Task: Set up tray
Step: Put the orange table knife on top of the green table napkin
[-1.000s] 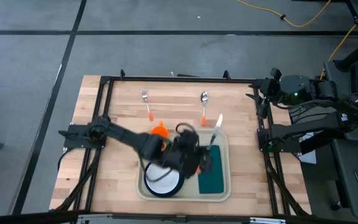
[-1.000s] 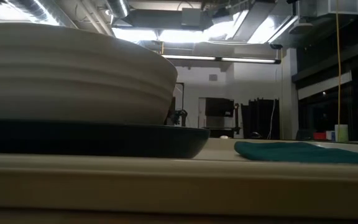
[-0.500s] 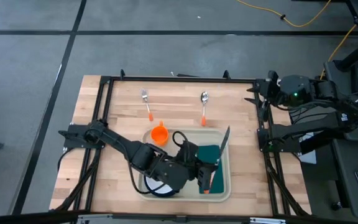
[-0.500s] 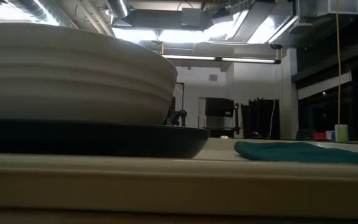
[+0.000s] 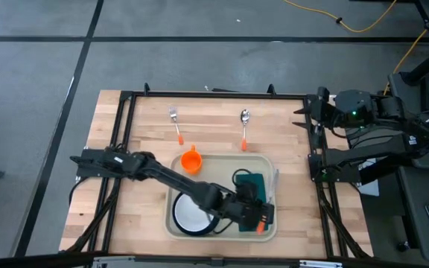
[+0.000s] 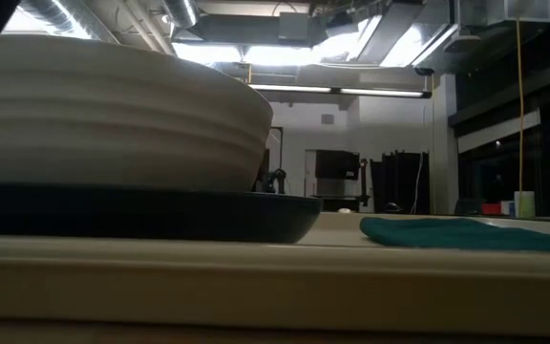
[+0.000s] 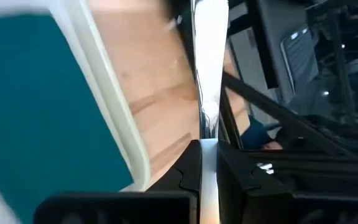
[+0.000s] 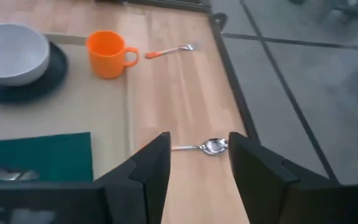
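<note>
The beige tray [image 5: 222, 158] lies near the table's near edge. It carries a white bowl on a dark blue plate [image 5: 194, 216], an orange cup [image 5: 191, 160] and a dark green cloth [image 5: 252, 186]. My left gripper [image 5: 259, 216] reaches across the tray to the cloth's near right corner and is shut on a knife [image 7: 207, 68] with a silver blade and an orange handle. My right gripper [image 8: 197, 144] waits open at the table's far right corner [image 5: 309, 113]. In the low view, the bowl [image 6: 113, 115], the plate and the cloth [image 6: 466, 232] show above the tray's rim. My left gripper pinches the knife between its two fingers, where the blade [image 7: 208, 134] comes out from between them. The orange handle end [image 5: 260, 226] sticks out on the near side. The blade runs toward the far edge, over the tray's right rim [image 7: 114, 118]. Whether the knife touches the cloth, I cannot tell.
A fork [image 5: 175, 124] and a spoon [image 5: 244, 128], both with orange handles, lie on bare wood beyond the tray. A black frame [image 5: 199, 94] borders the table. The spoon [image 8: 209, 146] and the fork [image 8: 169, 50] also show in the right wrist view.
My left gripper has carried the knife from above the tray's far right part toward the near edge and the right, ending over the cloth's near right corner. The knife has turned, so its blade now runs along the tray's right rim. The gripper has stayed shut on it.
</note>
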Robot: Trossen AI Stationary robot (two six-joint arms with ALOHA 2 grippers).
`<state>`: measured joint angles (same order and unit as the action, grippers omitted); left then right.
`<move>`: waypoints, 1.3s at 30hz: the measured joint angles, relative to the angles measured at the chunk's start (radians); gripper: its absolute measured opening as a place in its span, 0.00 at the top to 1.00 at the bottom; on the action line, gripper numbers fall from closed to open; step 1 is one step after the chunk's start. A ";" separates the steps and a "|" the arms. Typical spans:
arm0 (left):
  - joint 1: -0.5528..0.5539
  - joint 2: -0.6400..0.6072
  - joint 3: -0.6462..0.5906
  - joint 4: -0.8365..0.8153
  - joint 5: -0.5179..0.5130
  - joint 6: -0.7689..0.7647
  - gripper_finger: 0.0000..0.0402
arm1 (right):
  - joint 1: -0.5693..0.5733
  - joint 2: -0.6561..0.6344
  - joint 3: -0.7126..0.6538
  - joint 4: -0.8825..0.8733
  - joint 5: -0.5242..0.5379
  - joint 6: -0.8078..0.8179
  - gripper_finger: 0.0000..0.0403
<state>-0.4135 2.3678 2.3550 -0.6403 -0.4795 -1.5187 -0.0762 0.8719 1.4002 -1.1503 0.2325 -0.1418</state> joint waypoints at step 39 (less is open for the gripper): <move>0.062 0.206 0.000 -0.011 0.108 -0.378 0.97 | 0.000 0.000 0.000 0.004 -0.098 -0.294 0.59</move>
<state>-0.3511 2.5735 2.3554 -0.6510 -0.3714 -1.8963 -0.0765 0.8722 1.4002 -1.1466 0.1349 -0.4356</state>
